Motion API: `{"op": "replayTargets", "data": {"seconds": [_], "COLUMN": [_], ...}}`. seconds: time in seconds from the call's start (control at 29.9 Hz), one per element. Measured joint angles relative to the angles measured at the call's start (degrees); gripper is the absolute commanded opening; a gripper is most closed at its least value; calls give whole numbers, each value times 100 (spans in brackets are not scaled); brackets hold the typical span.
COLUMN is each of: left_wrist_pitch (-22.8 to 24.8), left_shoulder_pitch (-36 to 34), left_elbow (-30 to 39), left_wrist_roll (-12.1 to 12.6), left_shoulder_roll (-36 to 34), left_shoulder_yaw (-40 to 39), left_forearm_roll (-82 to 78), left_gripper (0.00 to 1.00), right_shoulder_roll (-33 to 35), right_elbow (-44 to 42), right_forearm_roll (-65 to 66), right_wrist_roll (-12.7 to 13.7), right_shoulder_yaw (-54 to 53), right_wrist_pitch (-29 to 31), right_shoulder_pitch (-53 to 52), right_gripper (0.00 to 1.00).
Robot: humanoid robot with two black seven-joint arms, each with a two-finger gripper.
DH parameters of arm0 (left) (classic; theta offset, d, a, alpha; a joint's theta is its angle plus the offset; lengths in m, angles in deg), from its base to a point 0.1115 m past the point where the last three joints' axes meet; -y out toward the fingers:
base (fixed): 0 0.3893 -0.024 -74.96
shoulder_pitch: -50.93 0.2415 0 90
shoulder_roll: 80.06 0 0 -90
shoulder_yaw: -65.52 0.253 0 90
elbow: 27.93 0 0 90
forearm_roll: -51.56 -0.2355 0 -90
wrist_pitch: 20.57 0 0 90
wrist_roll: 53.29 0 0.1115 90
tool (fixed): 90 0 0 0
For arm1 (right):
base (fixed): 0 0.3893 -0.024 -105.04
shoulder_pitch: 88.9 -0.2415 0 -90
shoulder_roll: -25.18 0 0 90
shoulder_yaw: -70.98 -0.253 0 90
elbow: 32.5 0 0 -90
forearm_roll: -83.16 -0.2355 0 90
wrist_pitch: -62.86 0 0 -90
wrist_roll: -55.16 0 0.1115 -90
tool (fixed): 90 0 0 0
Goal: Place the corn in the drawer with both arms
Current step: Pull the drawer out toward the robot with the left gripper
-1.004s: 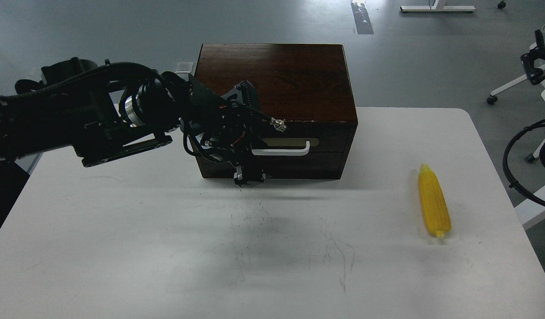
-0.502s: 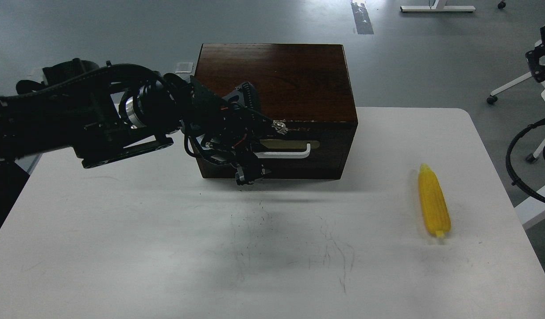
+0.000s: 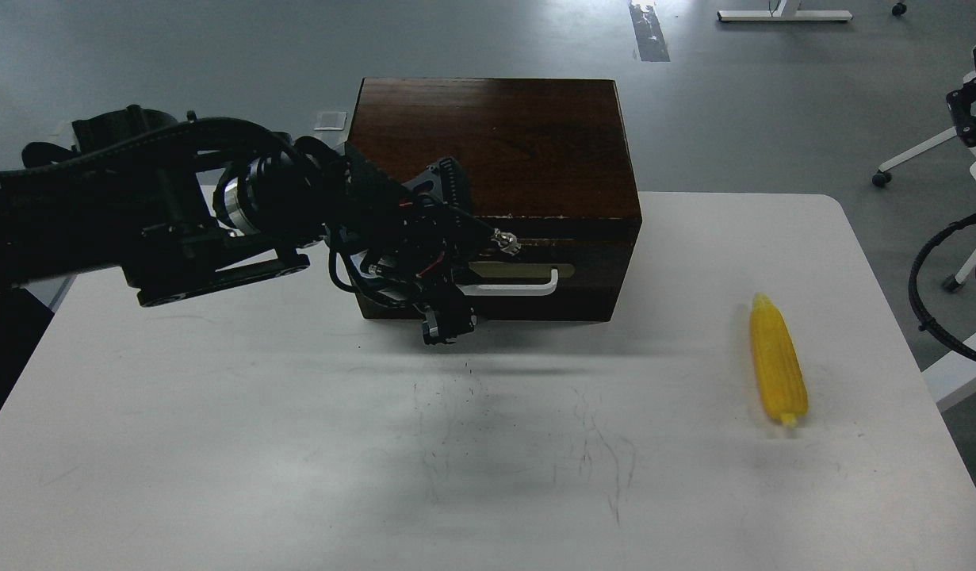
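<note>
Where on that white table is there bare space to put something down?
Bare patches: the near half of the table, and the strip between the wooden box and the corn. Crowded: the box's front left, where the left gripper reaches the handle.

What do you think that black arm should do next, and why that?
Probably pull the handle straight toward the robot. The left gripper sits at the left end of that white bar on the drawer, whose front looks at most barely out of the brown box, and the corn lies on the white table off to the right, with nowhere to go yet.
</note>
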Motion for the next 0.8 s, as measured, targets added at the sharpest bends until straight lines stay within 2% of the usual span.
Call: {"op": "replayTargets", "data": {"seconds": [0.2,0.8], "left_wrist_pitch": [0,5], "left_shoulder_pitch": [-64,-85], "left_elbow": [130,541], "left_wrist_roll": [0,-3], "left_shoulder_roll": [-9,-358], "left_shoulder_yaw": [-8,20], "left_forearm_roll": [3,3], "left_gripper": [34,35], "right_shoulder_roll": [-1,-2], "right_elbow": [0,-3], "right_forearm_roll": [0,0], "right_wrist_roll": [0,-7], "right_shoulder_yaw": [0,0], "right_wrist_pitch": [0,0], "right_shoulder_pitch": [8,8], "right_gripper": [100,100]}}
